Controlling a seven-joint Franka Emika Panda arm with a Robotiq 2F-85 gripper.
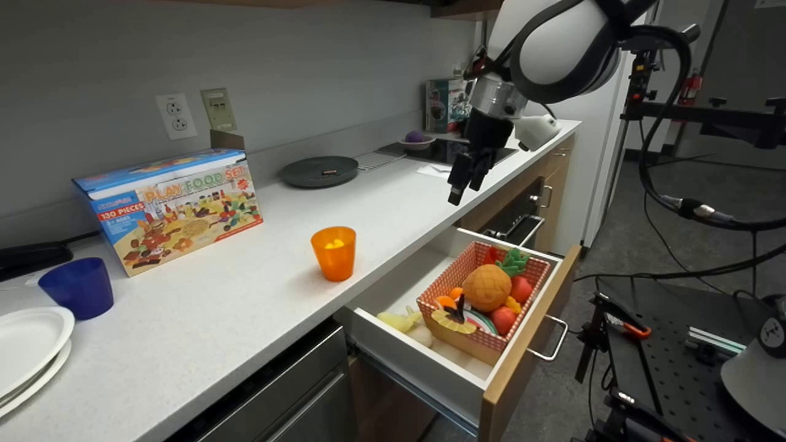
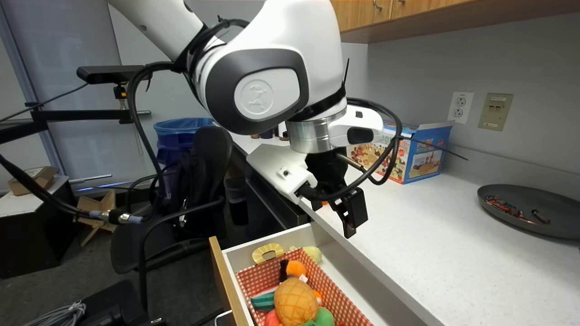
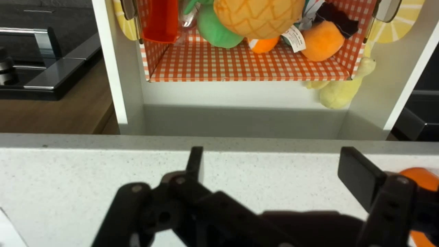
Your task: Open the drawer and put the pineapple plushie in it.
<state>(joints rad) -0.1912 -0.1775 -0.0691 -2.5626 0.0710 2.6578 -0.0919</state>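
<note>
The drawer (image 1: 531,344) stands pulled open, its handle facing out; it is also open in an exterior view (image 2: 226,276) and in the wrist view (image 3: 240,120). The pineapple plushie (image 1: 487,287) lies on other soft toys in a red checked box inside the drawer. It shows in an exterior view (image 2: 296,302) and, cut by the top edge, in the wrist view (image 3: 259,15). My gripper (image 1: 465,189) is raised above the counter near its front edge, apart from the plushie. In the wrist view its fingers (image 3: 273,150) are wide apart with nothing between them.
An orange cup (image 1: 334,253) stands on the counter near the drawer. A play food box (image 1: 178,209), a dark pan (image 1: 319,172), a blue cup (image 1: 78,287) and white plates (image 1: 31,344) are also on the counter. A yellow toy (image 3: 337,91) lies beside the checked box (image 3: 240,68).
</note>
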